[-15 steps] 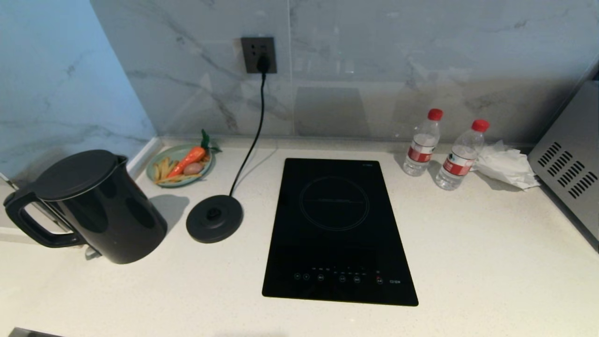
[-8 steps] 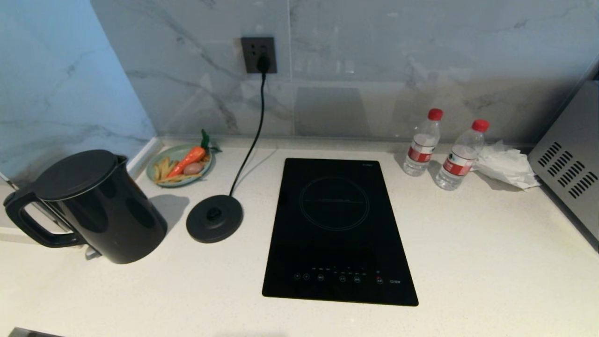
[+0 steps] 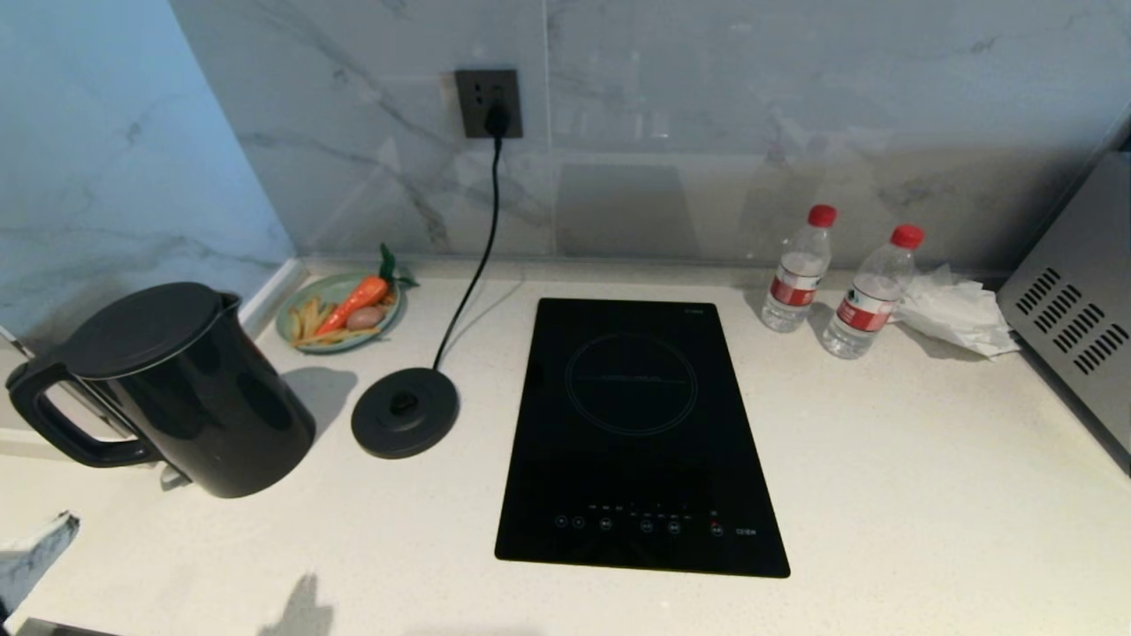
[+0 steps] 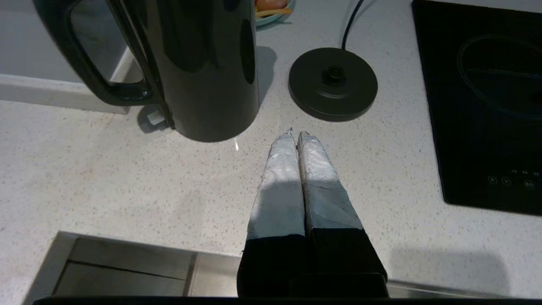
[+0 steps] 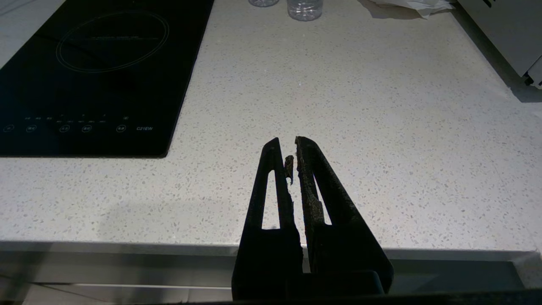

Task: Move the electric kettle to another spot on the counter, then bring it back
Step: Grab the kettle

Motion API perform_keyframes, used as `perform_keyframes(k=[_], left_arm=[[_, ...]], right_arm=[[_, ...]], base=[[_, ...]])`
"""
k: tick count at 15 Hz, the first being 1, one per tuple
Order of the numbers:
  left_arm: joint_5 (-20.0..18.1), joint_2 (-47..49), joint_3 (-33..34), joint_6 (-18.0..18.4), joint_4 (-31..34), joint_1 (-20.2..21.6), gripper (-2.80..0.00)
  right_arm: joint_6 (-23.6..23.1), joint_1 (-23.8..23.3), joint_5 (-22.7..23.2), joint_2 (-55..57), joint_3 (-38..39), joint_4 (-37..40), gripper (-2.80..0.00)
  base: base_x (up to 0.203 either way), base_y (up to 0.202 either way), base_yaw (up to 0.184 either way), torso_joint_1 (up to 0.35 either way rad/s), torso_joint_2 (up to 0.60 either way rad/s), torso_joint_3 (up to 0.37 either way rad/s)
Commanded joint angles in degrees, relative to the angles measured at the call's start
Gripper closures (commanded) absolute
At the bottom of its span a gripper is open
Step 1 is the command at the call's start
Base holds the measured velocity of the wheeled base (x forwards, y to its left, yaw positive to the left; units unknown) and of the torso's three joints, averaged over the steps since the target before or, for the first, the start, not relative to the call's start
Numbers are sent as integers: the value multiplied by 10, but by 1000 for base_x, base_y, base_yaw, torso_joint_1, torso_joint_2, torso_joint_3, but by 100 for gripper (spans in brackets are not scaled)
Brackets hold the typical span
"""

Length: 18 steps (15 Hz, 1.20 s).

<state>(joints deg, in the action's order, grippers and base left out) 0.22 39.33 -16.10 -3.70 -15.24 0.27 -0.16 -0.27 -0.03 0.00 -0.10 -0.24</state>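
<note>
My left gripper (image 4: 295, 134) was pressed shut, holding nothing, over the counter (image 4: 127, 178). The electric kettle (image 4: 199, 63) stood just ahead, off to one side. Going in closed like that, I figured I'd knock it over instead of catching the handle.

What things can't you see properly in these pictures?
- Kettle: its lid closes it in the head view, so any water is hidden; the left wrist view's edge cuts off its top.
- Water bottles: right wrist view shows only their bottoms.
- Stove button marks: too small to read.
- Silver box: cut off by the head view's edge.
</note>
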Motion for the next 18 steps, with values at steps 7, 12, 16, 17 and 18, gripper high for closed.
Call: perform_keyframes(k=[7, 12, 16, 17, 18], left_arm=[[74, 298, 13, -41, -202, 58, 0], [68, 318, 16, -21, -206, 95, 0], [69, 416, 10, -20, -306, 123, 0], [69, 438, 10, -20, -336, 130, 0], [69, 452, 10, -20, -353, 133, 0]], right_arm=[[0, 0, 0, 0, 1, 0, 0], [0, 0, 0, 0, 1, 0, 0], [0, 0, 0, 0, 0, 0, 0], [0, 0, 0, 0, 0, 0, 0], [0, 0, 0, 0, 0, 0, 0]], base=[[0, 0, 0, 0, 0, 0], [0, 0, 0, 0, 0, 0], [0, 0, 0, 0, 0, 0], [0, 0, 0, 0, 0, 0], [0, 0, 0, 0, 0, 0]])
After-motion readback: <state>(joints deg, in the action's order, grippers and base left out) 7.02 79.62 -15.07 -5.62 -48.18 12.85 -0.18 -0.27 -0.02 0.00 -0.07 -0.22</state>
